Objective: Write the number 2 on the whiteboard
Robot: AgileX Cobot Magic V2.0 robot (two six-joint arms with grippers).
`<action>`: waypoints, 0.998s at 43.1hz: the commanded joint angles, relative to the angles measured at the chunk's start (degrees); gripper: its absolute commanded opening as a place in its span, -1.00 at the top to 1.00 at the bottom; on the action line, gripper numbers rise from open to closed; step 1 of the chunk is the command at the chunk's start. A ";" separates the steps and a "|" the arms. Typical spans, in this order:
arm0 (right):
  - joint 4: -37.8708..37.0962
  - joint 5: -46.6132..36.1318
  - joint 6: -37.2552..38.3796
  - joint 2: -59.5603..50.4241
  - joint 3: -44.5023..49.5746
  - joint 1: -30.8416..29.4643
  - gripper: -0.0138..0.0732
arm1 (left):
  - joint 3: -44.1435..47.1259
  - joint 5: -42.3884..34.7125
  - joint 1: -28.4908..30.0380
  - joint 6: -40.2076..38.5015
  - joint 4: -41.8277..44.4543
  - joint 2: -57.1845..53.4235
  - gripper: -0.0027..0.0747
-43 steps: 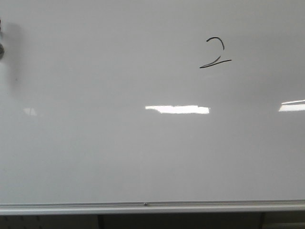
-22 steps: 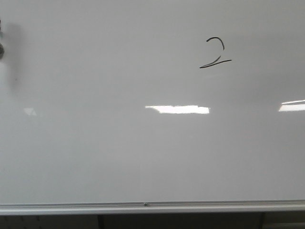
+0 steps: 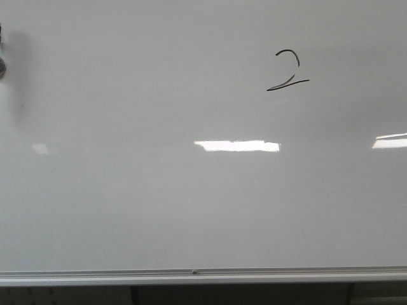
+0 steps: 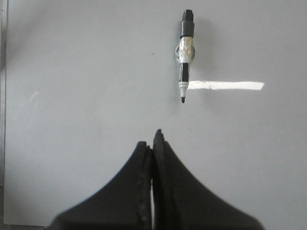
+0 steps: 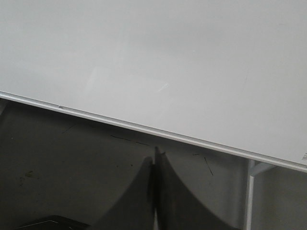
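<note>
The whiteboard [image 3: 159,210] fills the front view, with a silver rail [image 3: 203,276] along its lower edge. A thin black number 2 [image 3: 287,71] is drawn on it at the upper right. No gripper shows in the front view. In the left wrist view my left gripper [image 4: 152,139] is shut and empty in front of the board [image 4: 72,96]. A black marker [image 4: 185,56] hangs on the board in a clip, tip down, apart from the fingers. In the right wrist view my right gripper [image 5: 155,155] is shut and empty, below the board's rail [image 5: 144,128].
A dark object [image 3: 2,63] sticks in at the board's left edge in the front view. Bright light reflections [image 3: 236,145] lie across the board. Below the rail is a dark space with a metal leg [image 5: 248,196].
</note>
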 commanded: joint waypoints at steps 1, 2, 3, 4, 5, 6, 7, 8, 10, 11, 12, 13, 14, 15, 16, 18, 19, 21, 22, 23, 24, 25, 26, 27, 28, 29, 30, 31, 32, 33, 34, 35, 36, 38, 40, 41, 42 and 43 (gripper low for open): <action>-0.15 -3.04 -0.46 0.23 -1.29 -0.26 0.84 | 2.17 -9.16 0.04 -0.08 0.00 -1.83 0.98; -0.15 -3.04 -0.46 0.23 -1.29 -0.26 0.84 | 3.31 -10.70 0.04 -0.08 0.00 -2.19 0.98; -0.15 -3.04 -0.46 0.23 -1.29 -0.26 0.84 | 4.13 -12.51 0.04 -0.08 0.00 -2.29 0.98; -0.15 -3.04 -0.46 0.23 -1.29 -0.26 0.84 | 5.14 -14.11 0.04 -0.08 0.00 -2.29 0.98; -0.15 -2.97 -0.46 0.23 -1.29 -0.26 0.84 | 6.07 -16.33 0.04 -0.08 0.00 -2.29 0.98; -0.15 -2.91 -0.46 0.23 -1.29 -0.26 0.84 | 6.26 -16.87 0.04 -0.08 0.00 -2.29 0.98; -0.15 -2.97 -0.46 0.23 -1.29 -0.26 0.84 | 6.08 -15.81 0.04 -0.08 0.00 -2.29 0.98; -0.15 -2.90 -0.46 0.30 -1.29 -0.26 0.84 | 5.94 -15.75 0.04 -0.08 0.00 -2.29 0.98; -0.15 -2.90 -0.46 0.30 -1.29 -0.26 0.84 | 6.07 -17.08 0.04 -0.08 0.00 -2.29 0.98; -0.15 -2.90 -0.46 0.30 -1.29 -0.26 0.84 | 6.07 -17.09 0.04 -0.08 0.00 -2.29 0.98; -0.15 -2.90 -0.46 0.30 -1.29 -0.26 0.84 | 6.07 -17.21 0.04 -0.08 0.00 -2.29 0.98; -0.15 -2.90 -0.46 0.30 -1.29 -0.26 0.84 | 6.07 -17.18 0.04 -0.08 0.00 -2.29 0.98; -0.15 -2.90 -0.46 0.30 -1.29 -0.26 0.84 | 6.07 -17.18 0.04 -0.08 0.00 -2.19 0.98; -0.15 -2.90 -0.46 0.30 -1.29 -0.26 0.84 | 6.07 -17.18 0.04 -0.08 0.00 -2.18 0.98; -0.15 -2.90 -0.46 0.30 -1.29 -0.26 0.84 | 6.07 -17.18 0.04 -0.08 0.00 -2.07 0.98; -0.15 -2.90 -0.46 0.30 -1.29 -0.26 0.84 | 6.07 -17.18 0.04 -0.08 0.00 -2.07 0.98; -0.15 -2.90 -0.46 0.30 -1.29 -0.26 0.84 | 6.07 -17.18 0.04 -0.08 0.00 -2.07 0.98; -0.15 -2.90 -0.46 0.30 -1.29 -0.26 0.84 | 6.07 -17.18 0.04 -0.08 0.00 -2.07 0.98; -0.15 -2.90 -0.46 0.30 -1.29 -0.26 0.84 | 6.07 -17.18 0.04 -0.08 0.00 -2.07 0.98; -0.15 -2.90 -0.46 0.30 -1.29 -0.26 0.84 | 6.07 -17.18 0.04 -0.08 0.00 -2.07 0.98; -0.15 -2.90 -0.46 0.30 -1.29 -0.26 0.84 | 6.07 -17.18 0.04 -0.08 0.00 -2.07 0.98; -0.15 -2.90 -0.46 0.30 -1.29 -0.26 0.84 | 6.07 -17.18 0.04 -0.08 0.00 -2.07 0.98; -0.15 -2.90 -0.46 0.30 -1.29 -0.26 0.84 | 6.07 -17.18 0.04 -0.08 0.00 -2.07 0.98; -0.15 -2.90 -0.46 0.30 -1.29 -0.26 0.84 | 6.07 -17.18 0.04 -0.08 0.00 -2.07 0.98; -0.15 -2.90 -0.46 0.30 -1.29 -0.26 0.84 | 6.07 -17.18 0.04 -0.08 0.00 -2.07 0.98; -0.15 -2.90 -0.46 0.30 -1.29 -0.26 0.84 | 6.07 -17.18 0.04 -0.08 0.00 -2.07 0.98; -0.15 -2.90 -0.46 0.30 -1.29 -0.26 0.84 | 6.07 -17.18 0.04 -0.08 0.00 -2.07 0.98; -0.15 -2.90 -0.46 0.30 -1.29 -0.26 0.84 | 6.07 -17.18 0.04 -0.08 0.00 -2.07 0.98; -0.15 -2.90 -0.46 0.30 -1.29 -0.26 0.84 | 6.07 -17.18 0.04 -0.08 0.00 -2.07 0.98; -0.15 -2.90 -0.46 0.30 -1.29 -0.26 0.84 | 6.07 -17.18 0.04 -0.08 0.00 -2.07 0.98; -0.15 -2.90 -0.46 0.30 -1.29 -0.26 0.84 | 6.07 -17.18 0.04 -0.08 0.00 -2.07 0.98; -0.15 -2.90 -0.46 0.30 -1.29 -0.26 0.84 | 6.07 -17.18 0.04 -0.08 0.00 -2.07 0.98; -0.15 -2.90 -0.46 0.30 -1.29 -0.26 0.84 | 6.07 -17.18 0.04 -0.08 0.00 -2.07 0.98; -0.15 -2.90 -0.46 0.30 -1.29 -0.26 0.84 | 6.07 -17.18 0.04 -0.08 0.00 -2.07 0.98; -0.15 -2.90 -0.46 0.30 -1.29 -0.26 0.84 | 6.07 -17.18 0.04 -0.08 0.00 -2.07 0.98; -0.15 -2.90 -0.46 0.30 -1.29 -0.26 0.84 | 6.07 -17.18 0.04 -0.08 0.00 -2.07 0.98; -0.15 -2.90 -0.46 0.30 -1.29 -0.26 0.84 | 6.07 -17.18 0.04 -0.08 0.00 -2.07 0.98; -0.15 -2.90 -0.46 0.30 -1.29 -0.26 0.84 | 6.07 -17.18 0.04 -0.08 0.00 -2.07 0.98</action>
